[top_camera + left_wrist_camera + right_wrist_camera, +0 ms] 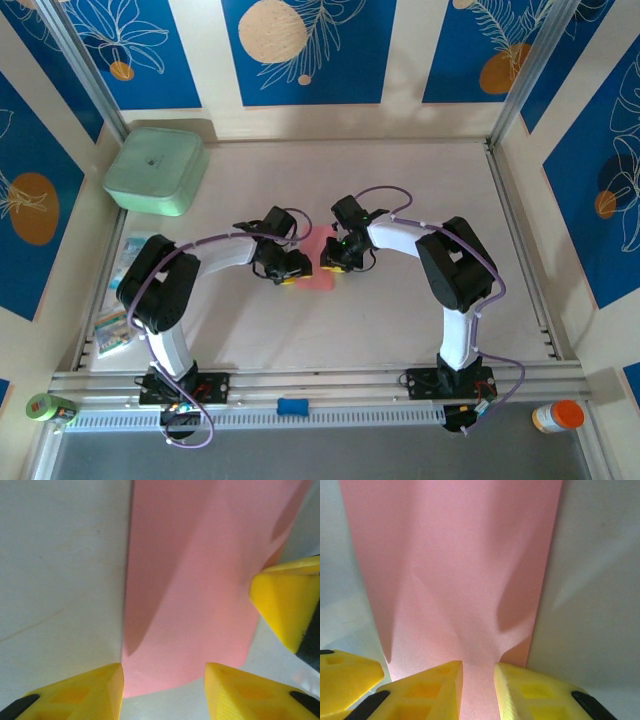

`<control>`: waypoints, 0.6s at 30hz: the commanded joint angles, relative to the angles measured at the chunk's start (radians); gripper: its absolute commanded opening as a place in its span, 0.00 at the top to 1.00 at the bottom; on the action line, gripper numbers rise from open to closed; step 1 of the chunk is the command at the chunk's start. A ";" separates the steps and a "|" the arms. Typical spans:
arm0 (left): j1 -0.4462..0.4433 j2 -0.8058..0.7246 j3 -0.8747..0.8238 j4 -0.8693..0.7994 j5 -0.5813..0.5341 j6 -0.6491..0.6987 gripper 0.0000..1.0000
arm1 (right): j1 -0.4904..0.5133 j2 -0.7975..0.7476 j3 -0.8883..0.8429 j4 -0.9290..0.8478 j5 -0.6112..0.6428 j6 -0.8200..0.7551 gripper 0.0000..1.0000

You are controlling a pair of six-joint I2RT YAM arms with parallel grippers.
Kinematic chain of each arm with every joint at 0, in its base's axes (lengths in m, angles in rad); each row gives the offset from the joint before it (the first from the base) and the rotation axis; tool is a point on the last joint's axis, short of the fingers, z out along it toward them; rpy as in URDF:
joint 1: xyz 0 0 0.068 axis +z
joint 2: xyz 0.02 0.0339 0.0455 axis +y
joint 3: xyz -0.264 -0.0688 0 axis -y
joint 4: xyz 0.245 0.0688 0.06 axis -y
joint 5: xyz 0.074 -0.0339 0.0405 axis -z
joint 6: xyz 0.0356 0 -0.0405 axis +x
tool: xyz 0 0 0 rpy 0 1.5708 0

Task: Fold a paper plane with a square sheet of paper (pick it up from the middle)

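Pinching one end of the square sheet of paper (455,570), the right gripper (477,672) has its yellow fingers (535,695) almost together, and the pink sheet puckers into soft creases just beyond the grip. Across the sheet, the left gripper (164,675) stands with its jaws partly apart, at the left edge of the same end. One fingertip (107,680) sits at the sheet's corner, the other just off its edge, and they do not clamp it.

The sheet is a narrow pink strip lying on the table (400,320), a pale matte top with faint scuffs. Well away from the sheet, toward the far corner on the left arm's side, sits a mint-green box (155,170). Clear printed packets (122,262) lie nearer, on that same side of the sheet. Metal rails edge the table, and cream walls with blue leaf-patterned panels (300,50) surround it.
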 commanded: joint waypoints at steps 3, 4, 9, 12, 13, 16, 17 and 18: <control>-0.010 0.001 0.006 -0.037 -0.033 0.014 0.52 | -0.004 0.051 -0.026 -0.043 0.037 -0.013 0.74; -0.012 0.003 0.005 -0.032 -0.031 0.013 0.52 | -0.004 0.051 -0.026 -0.043 0.036 -0.012 0.74; -0.027 0.021 0.007 -0.016 -0.025 0.013 0.50 | -0.004 0.053 -0.025 -0.044 0.032 -0.012 0.74; -0.034 0.028 0.006 -0.011 -0.028 0.015 0.50 | -0.005 0.053 -0.025 -0.046 0.033 -0.012 0.74; -0.036 0.030 0.007 -0.010 -0.027 0.016 0.50 | -0.004 0.054 -0.025 -0.046 0.033 -0.012 0.74; -0.048 0.037 0.012 -0.011 -0.036 0.019 0.50 | -0.004 0.055 -0.025 -0.046 0.034 -0.012 0.74; -0.052 0.040 0.015 -0.010 -0.038 0.019 0.50 | -0.004 0.055 -0.025 -0.046 0.034 -0.011 0.74; -0.058 0.043 0.017 -0.013 -0.047 0.020 0.51 | -0.005 0.056 -0.025 -0.044 0.034 -0.011 0.74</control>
